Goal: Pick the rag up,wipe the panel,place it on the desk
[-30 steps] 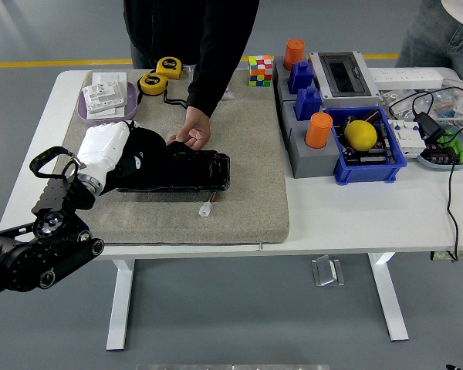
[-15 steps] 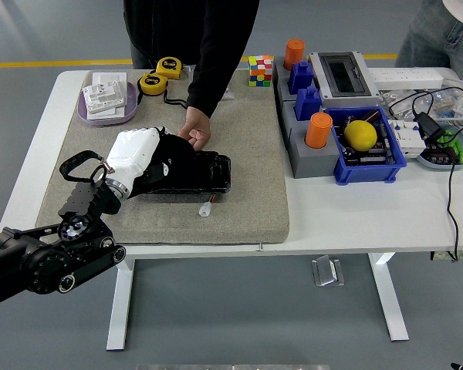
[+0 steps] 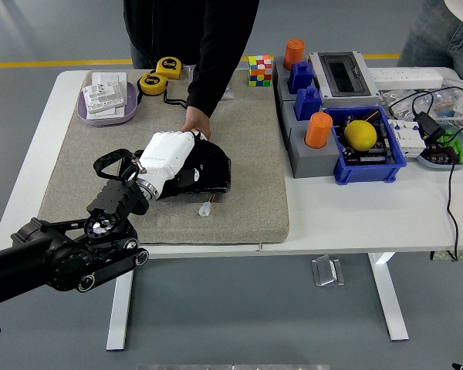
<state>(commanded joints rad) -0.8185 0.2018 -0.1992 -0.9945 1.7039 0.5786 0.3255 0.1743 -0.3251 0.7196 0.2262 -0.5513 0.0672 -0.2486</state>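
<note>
On the tan mat (image 3: pixel 251 131) lies a black panel (image 3: pixel 216 182), largely covered by my hand. My left hand (image 3: pixel 174 151), white with a black arm behind it, presses down on the panel with its fingers closed on a black rag (image 3: pixel 206 154). Rag and panel are both black, so their edges are hard to separate. A person at the far side holds the panel's back edge with one hand (image 3: pixel 194 123), right beside my fingers. A small white connector (image 3: pixel 206 209) lies on the mat just in front of the panel.
A purple tray (image 3: pixel 89 114) of white parts and two yellow tape measures (image 3: pixel 153 82) sit at the back left. A colour cube (image 3: pixel 260 69), grey stands with orange cylinders (image 3: pixel 319 129), a blue bin (image 3: pixel 370 166) holding a yellow ball, and cables fill the right side.
My left hand has slid rightward along the panel with the rag, from its left end to its right half. The person's hand stays on the back edge.
</note>
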